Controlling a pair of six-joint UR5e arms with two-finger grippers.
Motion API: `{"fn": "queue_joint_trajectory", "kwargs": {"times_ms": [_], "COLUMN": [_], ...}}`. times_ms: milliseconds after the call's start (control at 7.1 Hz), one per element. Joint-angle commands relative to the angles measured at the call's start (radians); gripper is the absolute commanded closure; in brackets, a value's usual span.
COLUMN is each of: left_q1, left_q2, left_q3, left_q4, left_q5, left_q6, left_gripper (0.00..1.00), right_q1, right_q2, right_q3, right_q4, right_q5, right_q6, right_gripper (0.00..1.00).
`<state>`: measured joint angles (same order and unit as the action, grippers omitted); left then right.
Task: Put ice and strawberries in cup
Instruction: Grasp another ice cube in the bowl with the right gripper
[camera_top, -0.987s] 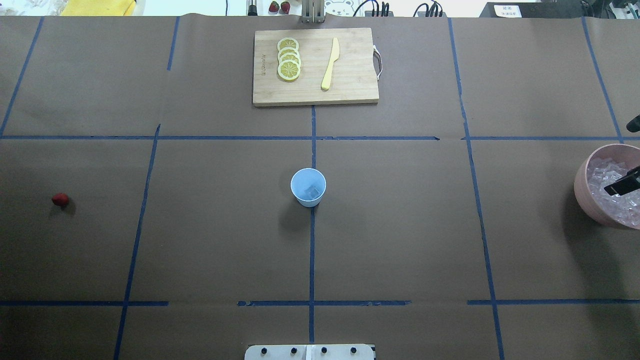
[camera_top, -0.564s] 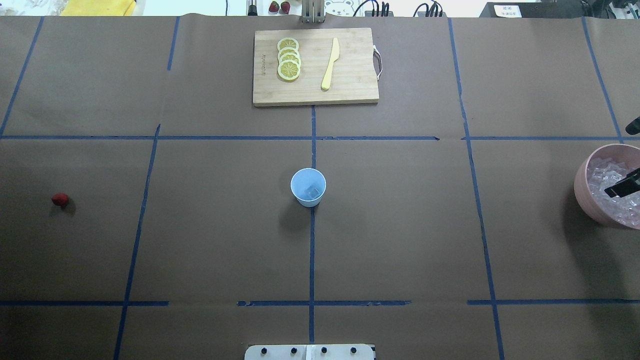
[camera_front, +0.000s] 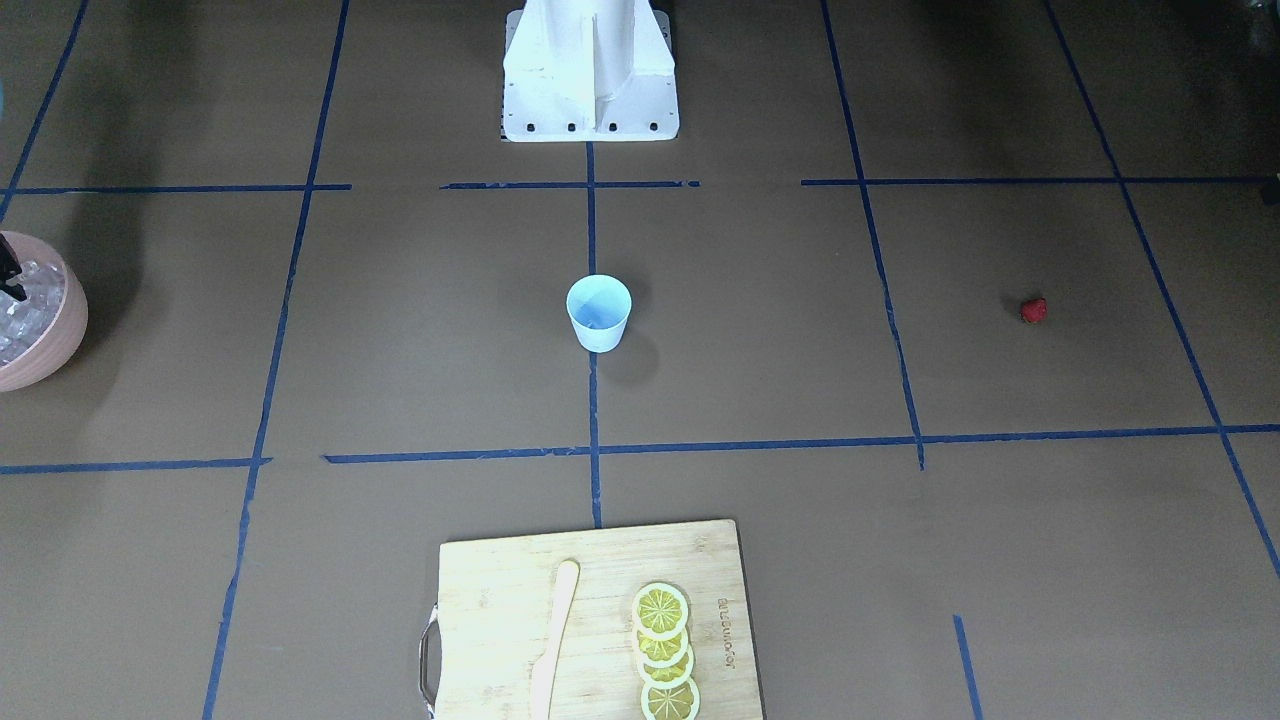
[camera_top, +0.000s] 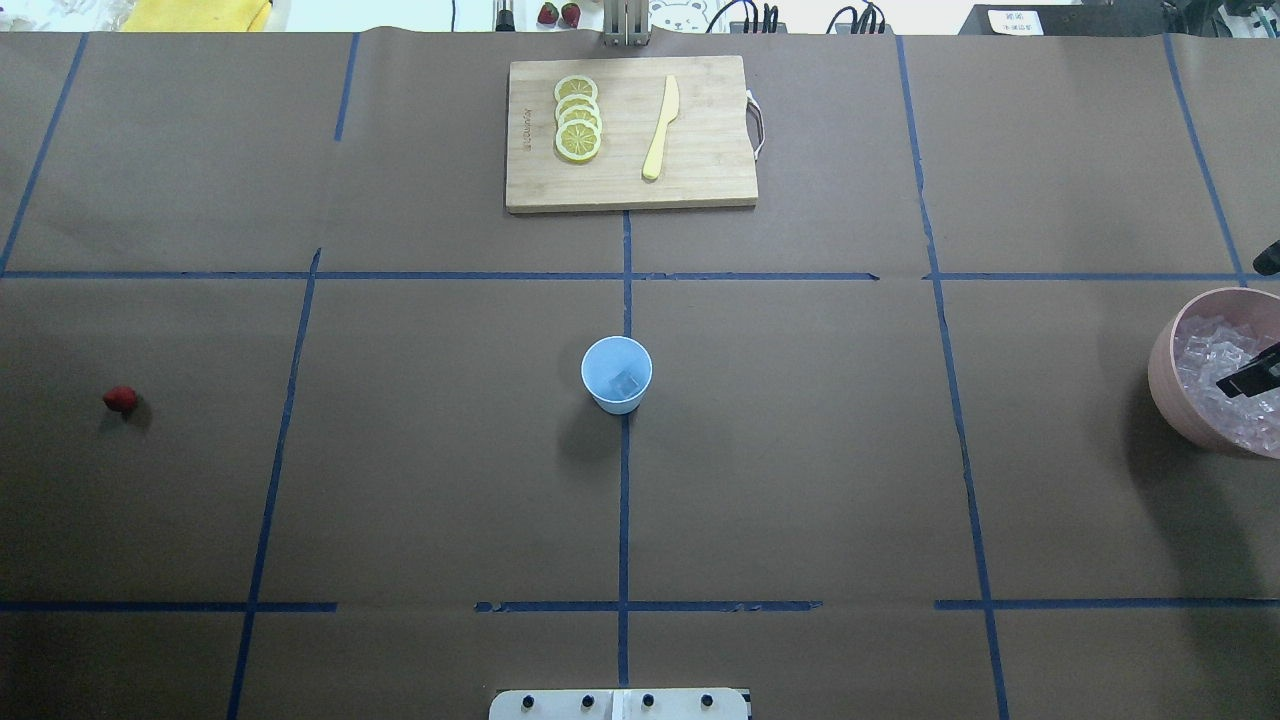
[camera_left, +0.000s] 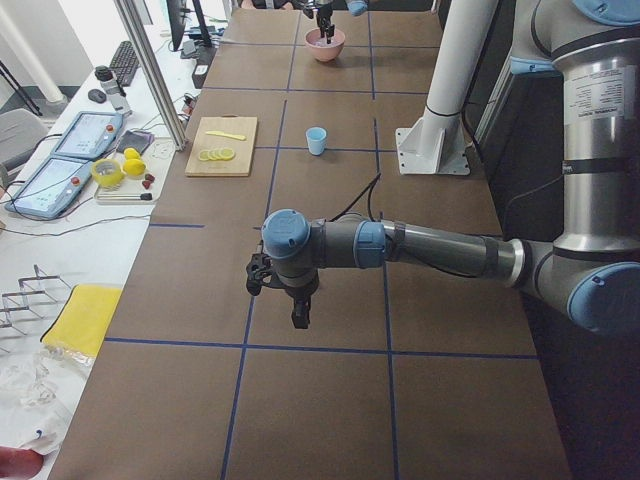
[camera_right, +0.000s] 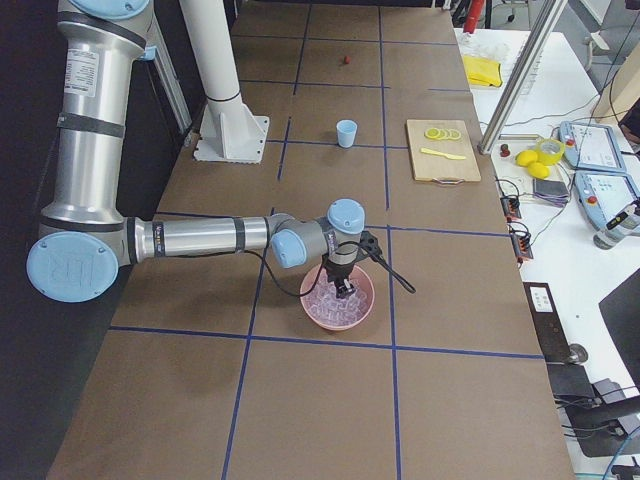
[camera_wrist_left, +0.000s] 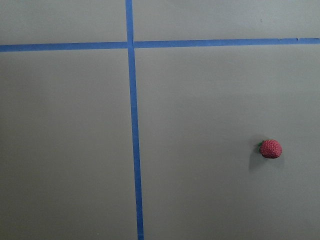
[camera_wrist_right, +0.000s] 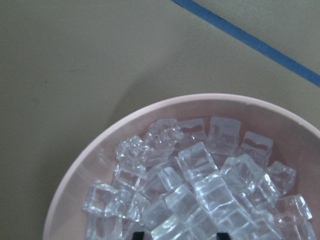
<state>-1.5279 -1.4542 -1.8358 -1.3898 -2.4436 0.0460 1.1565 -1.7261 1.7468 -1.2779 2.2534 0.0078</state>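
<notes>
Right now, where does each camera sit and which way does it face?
Front-facing: across the table, facing robot; base at top.
Overhead: behind the robot, looking down; right gripper at bowl, right edge.
Exterior left: left end; left arm near.
Exterior right: right end; right arm near.
Left wrist: down onto strawberry; no robot shows.
Right wrist: down into ice; fingertips barely show.
Front-facing and overhead share cup.

pale blue cup (camera_top: 603, 362), red strawberry (camera_top: 120, 399), pink bowl (camera_top: 1163, 392), clear ice (camera_wrist_right: 200, 190)
</notes>
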Motion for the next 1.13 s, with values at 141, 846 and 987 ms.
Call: {"fn": "queue_joint_trajectory", "kwargs": {"times_ms": [141,846,987], "left_q1": [0.0,0.0,0.0], "left_q2": [0.0,0.0,0.0], "left_q3": [-0.002,-0.008,-0.008], "left_q4": [0.0,0.0,0.0], "left_q5": [0.0,-0.002,-0.002], "left_q6": [-0.002,-0.003,-0.003], "left_gripper": [0.0,0.0,0.0], "right_q1": [0.0,0.069,0.063], "right_q2": [0.002,0.08,0.139], "right_q3": [0.008,0.201,0.201], "right_q4": [0.0,-0.153,-0.153], "right_q5": [0.008,0.015,0.012], "right_q6": [-0.005,0.196,0.333], "right_gripper": [0.97,0.95,0.94]}}
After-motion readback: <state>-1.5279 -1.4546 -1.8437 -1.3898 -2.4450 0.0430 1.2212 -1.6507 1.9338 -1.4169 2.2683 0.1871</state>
